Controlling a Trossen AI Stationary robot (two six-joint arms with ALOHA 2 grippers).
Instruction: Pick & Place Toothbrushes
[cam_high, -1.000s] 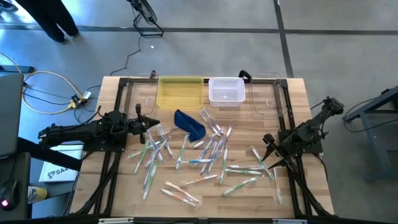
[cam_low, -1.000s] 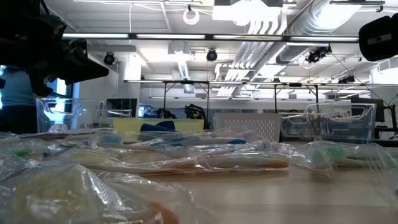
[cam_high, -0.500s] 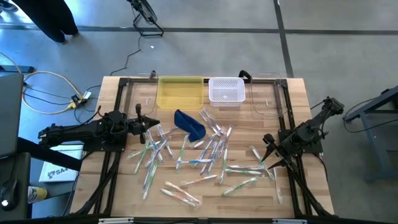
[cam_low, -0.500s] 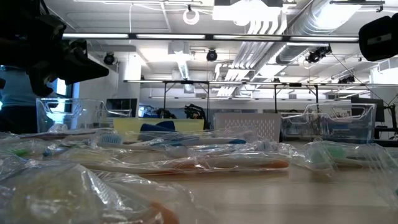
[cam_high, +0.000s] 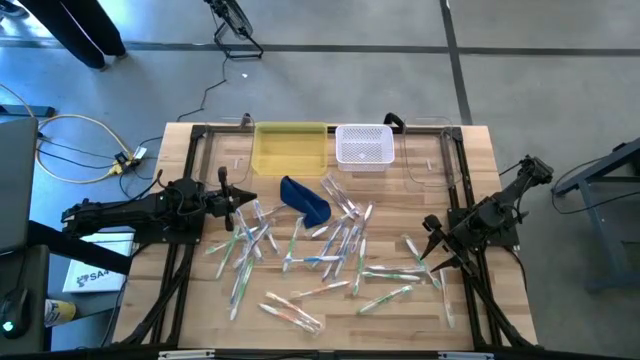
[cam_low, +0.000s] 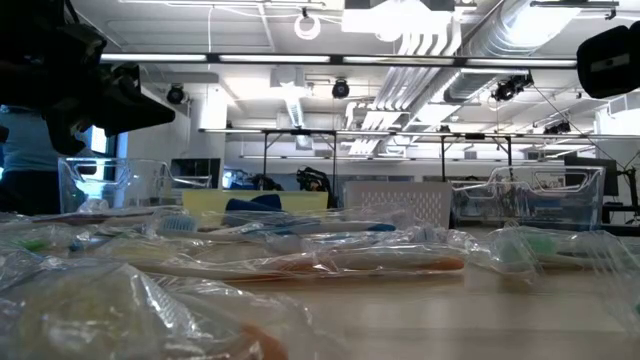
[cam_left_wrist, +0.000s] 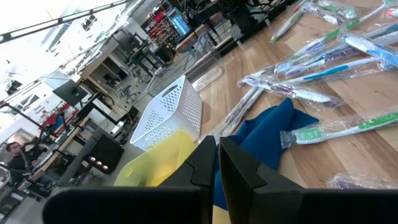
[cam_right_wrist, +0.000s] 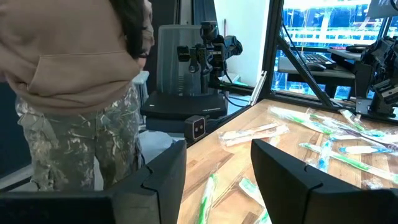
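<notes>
High view is showing both arms resting low at the sides of the wooden tabletop (cam_high: 330, 310). Taking the dark blue pouch (cam_high: 305, 200) as the landmark, the left arm is lying stretched out flat to the pouch's left, its left gripper (cam_high: 238, 204) pointing toward the pouch with the fingers (cam_left_wrist: 205, 165) pressed together on nothing. The right arm is sitting folded well to the right of the pouch, the right gripper (cam_high: 428, 262) pointing almost level over the tabletop's right side, its fingers (cam_right_wrist: 163, 171) standing apart and empty.

The toothbrushes (cam_high: 330, 245) are lying scattered across the tabletop, most of them just right of and in front of the pouch, a few between the pouch and the left gripper, none being held. Behind the pouch a yellow bin (cam_high: 290, 148) and a white perforated basket (cam_high: 363, 145) are sitting side by side.

In the low view the nearest wrapped toothbrushes (cam_low: 300, 265) are blurring into glare and the arms are cut off at the frame's upper corners. In the right wrist view a person (cam_right_wrist: 74, 87) in a tan hoodie and camouflage trousers is standing beside the tabletop, cut off at the shoulders. How many toothbrushes are overlapping in the pile is hard to make out.
</notes>
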